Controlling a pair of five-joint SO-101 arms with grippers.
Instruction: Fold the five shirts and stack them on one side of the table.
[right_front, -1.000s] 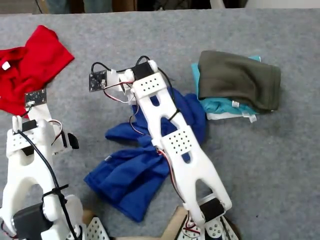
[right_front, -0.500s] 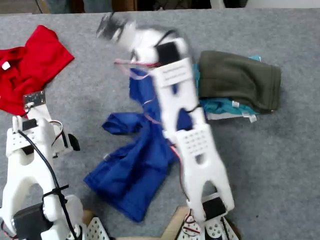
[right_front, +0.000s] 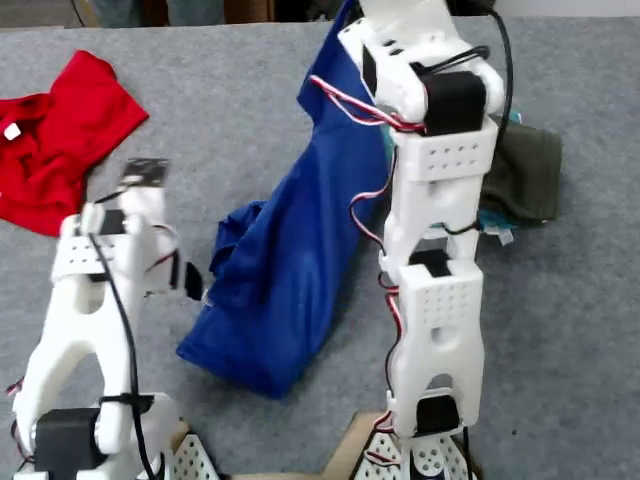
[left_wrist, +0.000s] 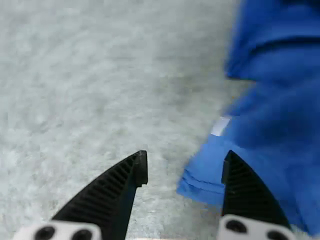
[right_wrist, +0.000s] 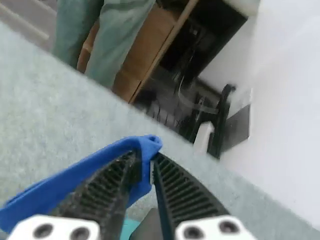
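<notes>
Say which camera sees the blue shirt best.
The high view: the blue shirt shows nearly whole, hanging from the right end effector. The right wrist view shows its pinched edge; the left wrist view, a corner by the left end effector.

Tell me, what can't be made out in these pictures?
High view: the right arm hides much of the folded stack, so its shirts can't be counted.
High view: the red shirt is cut off by the left edge.
High view: the blue shirt runs off the top edge; the left wrist view blurs it.
</notes>
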